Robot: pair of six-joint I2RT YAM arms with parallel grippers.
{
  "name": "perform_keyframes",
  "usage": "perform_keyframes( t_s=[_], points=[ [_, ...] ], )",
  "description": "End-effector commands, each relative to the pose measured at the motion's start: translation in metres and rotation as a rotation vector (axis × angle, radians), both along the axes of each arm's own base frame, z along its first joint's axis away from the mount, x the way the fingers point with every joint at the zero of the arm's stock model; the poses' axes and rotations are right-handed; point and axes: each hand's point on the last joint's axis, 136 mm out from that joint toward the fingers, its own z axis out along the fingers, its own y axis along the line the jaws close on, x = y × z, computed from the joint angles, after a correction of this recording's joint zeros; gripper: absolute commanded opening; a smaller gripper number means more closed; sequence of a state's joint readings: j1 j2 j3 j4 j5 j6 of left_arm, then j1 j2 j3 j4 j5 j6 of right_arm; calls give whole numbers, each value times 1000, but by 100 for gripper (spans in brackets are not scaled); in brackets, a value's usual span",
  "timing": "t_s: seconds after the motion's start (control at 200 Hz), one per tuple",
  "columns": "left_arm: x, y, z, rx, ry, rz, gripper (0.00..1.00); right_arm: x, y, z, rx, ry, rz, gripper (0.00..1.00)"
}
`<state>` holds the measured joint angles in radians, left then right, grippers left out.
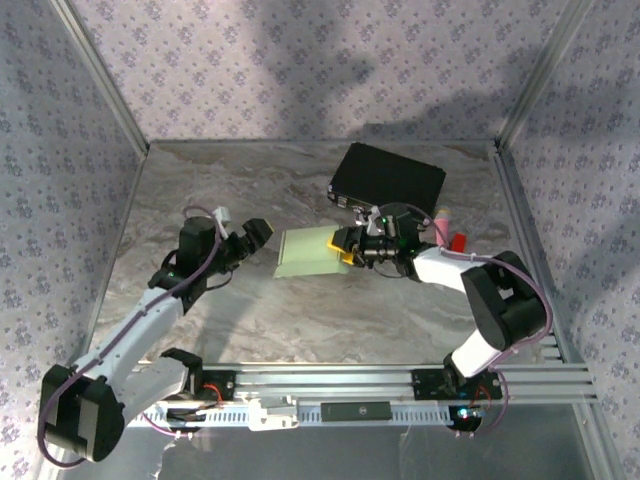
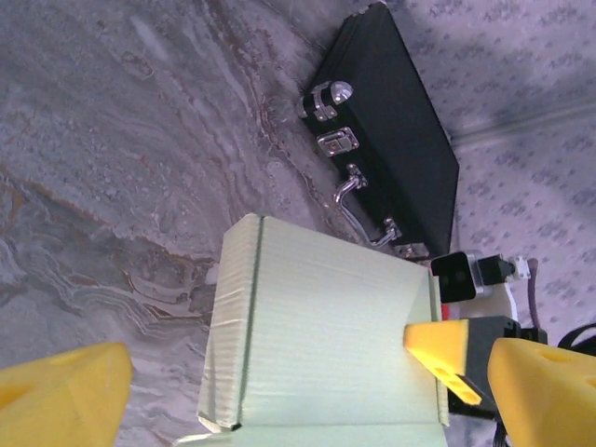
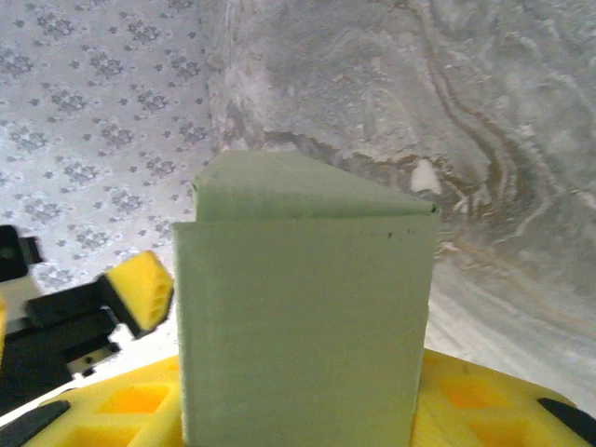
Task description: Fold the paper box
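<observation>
as right end effector (image 1: 346,246) grips, paper box (image 1: 305,253)

Behind the paper box (image 1: 305,252), a case (image 1: 390,178)

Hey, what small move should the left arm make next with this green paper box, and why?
Probably ease the left fingers forward over the nearest edge of the paper box and close on it. They stand wide open, gripping nothing, while the right fingers seem to pinch the opposite edge, steadying it.
</observation>
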<state>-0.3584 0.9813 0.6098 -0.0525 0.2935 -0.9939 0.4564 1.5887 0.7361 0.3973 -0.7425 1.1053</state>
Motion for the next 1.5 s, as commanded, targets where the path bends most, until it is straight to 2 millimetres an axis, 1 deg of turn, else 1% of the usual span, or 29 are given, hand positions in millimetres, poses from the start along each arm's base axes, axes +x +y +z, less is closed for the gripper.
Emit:
perform_keyframes(
  t_s=[0.0,0.12,0.23,0.395,0.49,0.595,0.705,1.034,1.204,1.269,1.429,1.459,1.474,1.494],
  points=[
    [0,-4,-12,-155,158,32,98,-4,1,26,44,113,24,48],
    [6,-17,-19,-282,298,-10,97,-7,2,39,65,204,55,48],
    [10,-28,-18,-350,359,-38,97,-8,-2,45,61,243,55,48],
    [19,-31,-8,-438,338,-16,98,-9,-5,41,72,310,63,48],
    [18,-38,-11,-462,355,-30,98,-8,-5,37,91,360,62,47],
    [15,-45,-22,-504,407,-36,95,-3,-4,39,113,370,48,46],
    [15,-44,-35,-541,449,-4,92,1,-2,41,130,376,39,46],
    [20,-54,-24,-642,461,8,86,4,3,45,147,387,30,44],
    [15,-63,-31,-652,487,14,81,4,6,43,156,390,27,44],
    [13,-63,-35,-660,496,25,79,5,6,43,159,389,25,44],
    [11,-64,-38,-675,502,45,72,5,10,43,165,387,31,44],
    [11,-63,-38,-682,502,52,71,5,11,43,165,388,31,44],
    [11,-62,-38,-684,500,56,68,4,11,43,164,389,32,44],
    [11,-62,-38,-688,502,58,67,4,11,42,164,391,32,44]
  ],
)
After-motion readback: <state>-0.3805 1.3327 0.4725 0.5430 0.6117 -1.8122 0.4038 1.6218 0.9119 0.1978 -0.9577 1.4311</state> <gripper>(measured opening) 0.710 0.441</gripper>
